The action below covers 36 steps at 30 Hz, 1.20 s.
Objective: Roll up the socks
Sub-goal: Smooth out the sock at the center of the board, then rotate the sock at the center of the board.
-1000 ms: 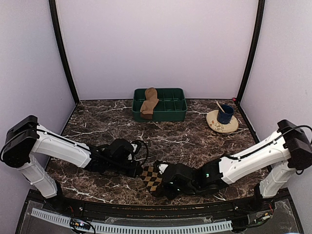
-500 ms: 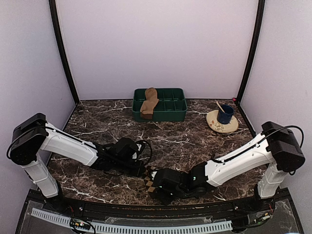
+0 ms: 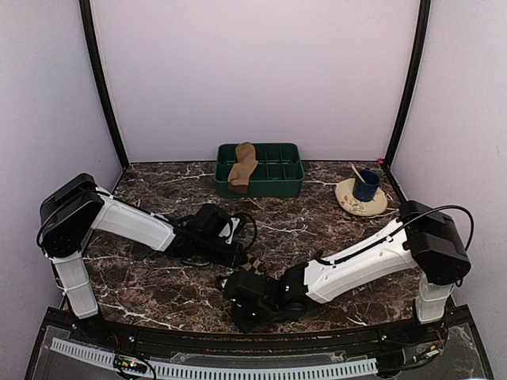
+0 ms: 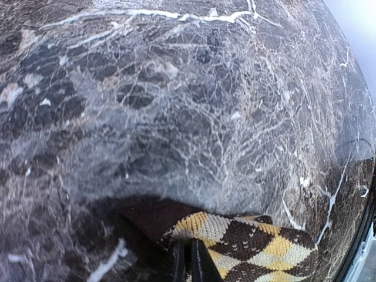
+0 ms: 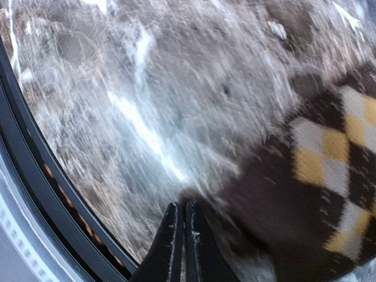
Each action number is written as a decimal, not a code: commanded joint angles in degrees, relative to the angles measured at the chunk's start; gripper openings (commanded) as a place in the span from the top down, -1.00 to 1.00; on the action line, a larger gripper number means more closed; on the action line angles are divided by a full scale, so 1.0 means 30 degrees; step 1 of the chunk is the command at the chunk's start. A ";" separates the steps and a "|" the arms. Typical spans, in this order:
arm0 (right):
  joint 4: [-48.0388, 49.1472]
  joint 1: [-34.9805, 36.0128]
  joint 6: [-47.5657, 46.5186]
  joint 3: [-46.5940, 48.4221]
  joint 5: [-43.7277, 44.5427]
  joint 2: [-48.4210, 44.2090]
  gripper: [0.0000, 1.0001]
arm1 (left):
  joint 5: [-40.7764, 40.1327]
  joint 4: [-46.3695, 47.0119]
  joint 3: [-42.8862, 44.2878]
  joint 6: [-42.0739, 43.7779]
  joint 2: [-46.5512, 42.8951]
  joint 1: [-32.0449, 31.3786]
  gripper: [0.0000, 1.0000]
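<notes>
1. Step in hand, as I read it: rolling the argyle sock (image 4: pixel 247 244). It lies on the surface (image 3: pixel 150 202) near the front edge, between the two arms and mostly hidden under them in the top view.
2. Left end effector (image 4: pixel 189 261): fingers together, pinched on the sock's edge where the dark fabric meets the diamonds.
3. Right end effector (image 5: pixel 180 229): fingers together, with dark fabric right at the tips. The view is blurred, so I can't tell if cloth is actually between them.
4. The tan sock (image 3: pixel 242 168) is in the green tray (image 3: pixel 289 188) at the back, draped over its front-left wall, with neither arm near it.
5. Progress: early. One sock is mostly flat, not yet rolled, and the other hasn't been started.
6. Next move calls for the left to anchor its end while the right turns the free end over. The two heads are close, so watch for collision.
</notes>
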 commanded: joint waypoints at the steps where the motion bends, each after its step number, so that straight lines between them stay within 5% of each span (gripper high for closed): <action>1: -0.0309 -0.0316 -0.0090 0.1888 0.0771 0.1330 0.89 | 0.2035 0.0864 0.0721 0.0985 0.0327 0.0674 0.82; 13: -0.2250 -0.0021 -0.0872 0.3942 0.2180 -0.1109 0.55 | 0.5335 -0.0357 0.0963 0.2691 -0.4374 0.2176 0.62; 22: -0.3284 -0.0090 -0.0562 0.0769 0.6450 -0.6166 0.24 | 0.2800 -0.2315 0.0016 0.0813 -0.8473 0.2127 0.26; 28: -0.2342 -0.1495 -0.0400 -0.2924 0.7833 -0.8705 0.01 | 0.0378 -0.1606 -0.1911 -0.1640 -0.9455 -0.0749 0.26; 36: 0.1368 -0.3825 -0.1527 -0.6744 0.7800 -0.9794 -0.19 | -0.3510 -0.2883 -0.1551 -0.2645 -0.6768 -0.4710 0.45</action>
